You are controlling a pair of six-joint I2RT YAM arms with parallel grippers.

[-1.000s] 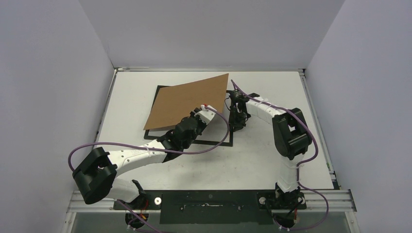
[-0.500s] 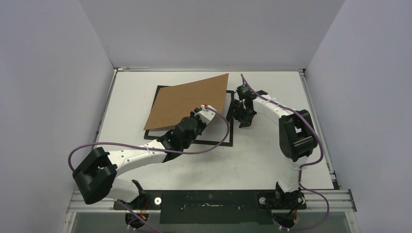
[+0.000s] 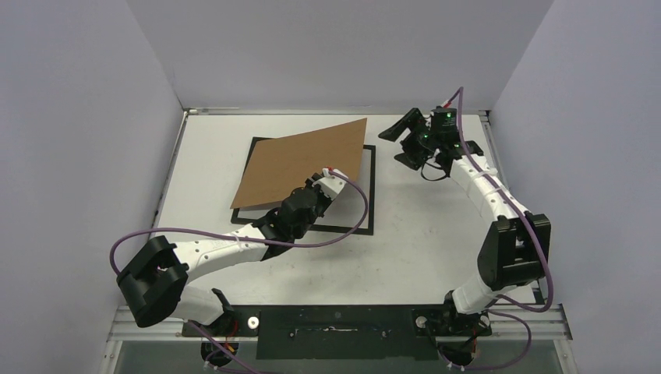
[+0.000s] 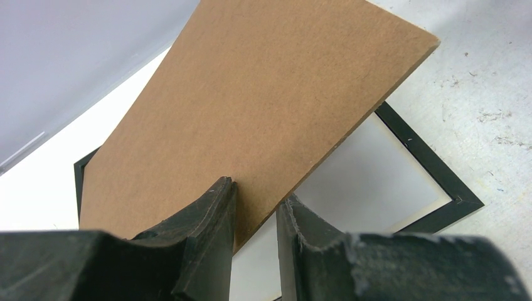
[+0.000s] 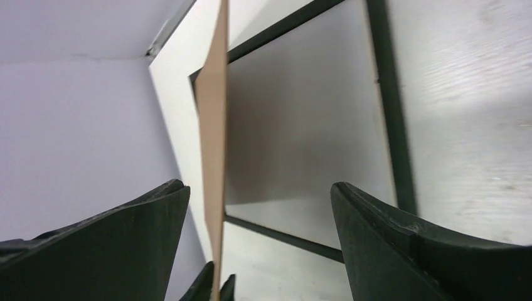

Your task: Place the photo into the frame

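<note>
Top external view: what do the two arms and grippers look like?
The left arm and right arm match: white shells, bulky black joint housings, a purple cable looping alongside. Left gripper and right gripper are black with two curved fingers. Green lights glow on the right wrist.

no readable text, labels, brands, numbers or signs, frame (image 3: pixel 370 199) and cardboard (image 3: pixel 300 164) plain

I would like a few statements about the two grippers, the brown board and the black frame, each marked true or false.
1. The left gripper is shut on an edge of the brown board. True.
2. The brown board lies flat inside the frame. False: it is held tilted above the frame.
3. The right gripper is open and holds nothing. True.
4. The frame stands upright. False: it lies flat on the table.
</note>
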